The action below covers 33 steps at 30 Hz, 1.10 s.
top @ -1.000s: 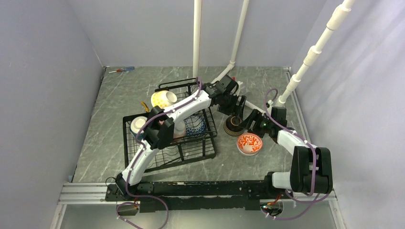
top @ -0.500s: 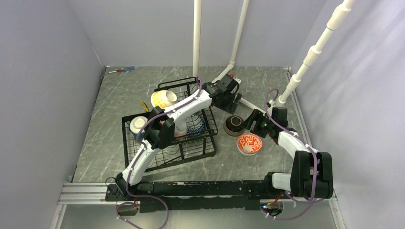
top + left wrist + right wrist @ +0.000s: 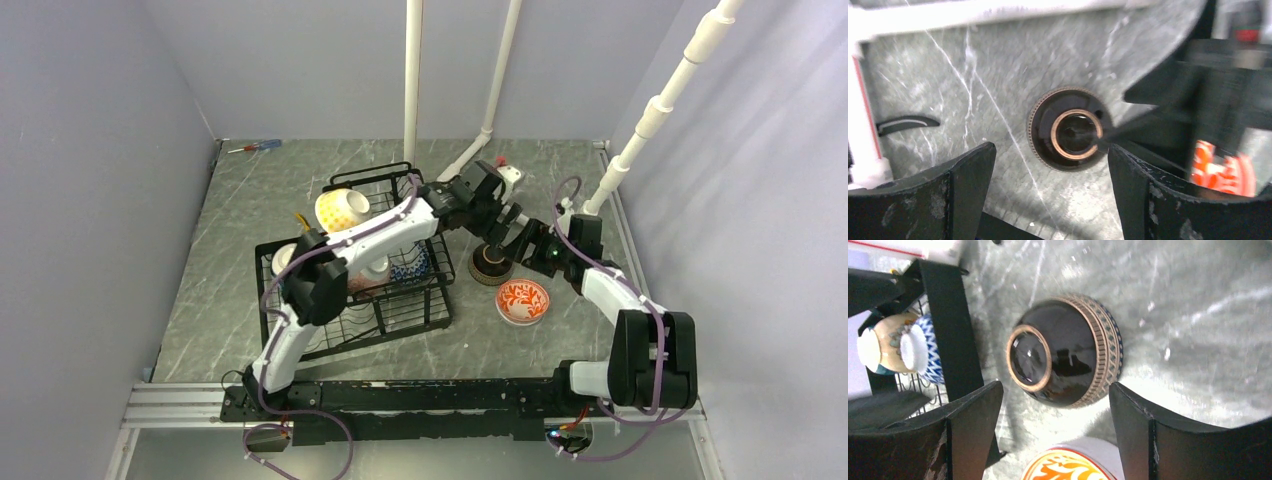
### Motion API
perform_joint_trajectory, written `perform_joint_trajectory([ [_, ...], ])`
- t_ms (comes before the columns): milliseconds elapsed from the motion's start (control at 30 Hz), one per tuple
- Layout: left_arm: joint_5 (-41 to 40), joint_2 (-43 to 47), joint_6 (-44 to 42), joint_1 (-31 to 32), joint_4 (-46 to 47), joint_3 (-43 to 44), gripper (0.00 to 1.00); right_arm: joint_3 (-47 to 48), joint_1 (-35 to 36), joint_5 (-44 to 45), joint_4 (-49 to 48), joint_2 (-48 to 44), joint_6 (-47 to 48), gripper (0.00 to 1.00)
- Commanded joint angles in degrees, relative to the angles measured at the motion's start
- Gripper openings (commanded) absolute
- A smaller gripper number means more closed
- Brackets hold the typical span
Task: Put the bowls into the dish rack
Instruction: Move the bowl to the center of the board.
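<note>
A dark brown bowl [image 3: 489, 264] with a patterned rim band lies upside down on the table, right of the dish rack [image 3: 300, 330]. My left gripper [image 3: 499, 221] hovers open above it; in the left wrist view the bowl [image 3: 1068, 129] lies ahead of the open gripper [image 3: 1050, 170]. My right gripper [image 3: 516, 243] stands open at the bowl's right side, and the right wrist view has the bowl [image 3: 1068, 352] just beyond the open gripper [image 3: 1055, 412]. An orange-patterned bowl [image 3: 523, 300] sits upright nearby. The rack holds a yellow dotted bowl [image 3: 340, 209], a blue zigzag bowl [image 3: 411, 264] and others.
White pipes [image 3: 412, 80] rise behind the rack, and another pipe [image 3: 655, 105] slants up at the right. A screwdriver [image 3: 255, 147] lies at the far left corner. The rack's black frame [image 3: 948, 325] stands close to the left of the brown bowl.
My left gripper has risen a little and sits over the brown bowl. The right gripper has risen slightly. Neither bowl on the table has moved.
</note>
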<state>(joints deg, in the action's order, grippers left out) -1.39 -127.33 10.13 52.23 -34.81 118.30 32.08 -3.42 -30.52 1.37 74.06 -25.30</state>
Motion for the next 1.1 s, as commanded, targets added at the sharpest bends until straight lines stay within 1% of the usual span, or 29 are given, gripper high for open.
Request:
perform_joint_trajectory([
  [0,2.8,14.0,-1.8,0.5,12.7,-4.9,0.88,6.3,1.9,2.4,-2.4,0.9,3.3,0.82],
  [100,3.3,21.2,-1.8,0.5,18.4,-10.8,0.89,9.4,4.4,6.3,-1.6,2.4,4.9,0.84],
  [267,2.0,32.2,-2.9,0.8,27.1,-21.8,0.89,17.1,11.4,14.5,4.8,7.5,8.9,0.82],
  [433,1.7,41.7,-3.5,1.0,29.5,-31.5,0.89,26.1,15.6,20.2,14.2,15.5,12.7,0.77],
  [533,4.1,47.5,-3.8,1.3,31.5,-39.1,0.88,28.0,16.6,23.3,18.2,17.8,13.4,0.76],
  [567,4.9,49.4,-3.9,1.4,32.2,-42.5,0.88,28.0,16.7,23.5,19.1,18.2,13.5,0.76],
  [633,6.5,52.6,-4.1,1.7,33.4,-46.6,0.88,27.5,16.8,22.2,19.8,18.7,14.0,0.76],
  [800,10.9,58.2,-5.1,3.1,34.4,-56.6,0.87,27.5,18.5,15.5,21.2,22.6,14.8,0.75],
  [833,11.8,59.3,-5.5,3.6,36.1,-58.0,0.87,27.6,19.0,14.3,21.5,23.5,15.0,0.73],
  [967,14.2,62.3,-8.4,6.0,36.7,-61.6,0.89,27.2,21.4,10.5,21.8,24.6,15.0,0.69],
  [1033,14.4,63.5,-9.4,7.0,36.9,-62.7,0.89,26.7,22.7,10.1,22.4,24.5,15.1,0.67],
  [1067,14.5,64.0,-11.4,7.4,36.9,-63.1,0.89,26.5,23.4,9.7,22.6,24.4,15.2,0.67],
])
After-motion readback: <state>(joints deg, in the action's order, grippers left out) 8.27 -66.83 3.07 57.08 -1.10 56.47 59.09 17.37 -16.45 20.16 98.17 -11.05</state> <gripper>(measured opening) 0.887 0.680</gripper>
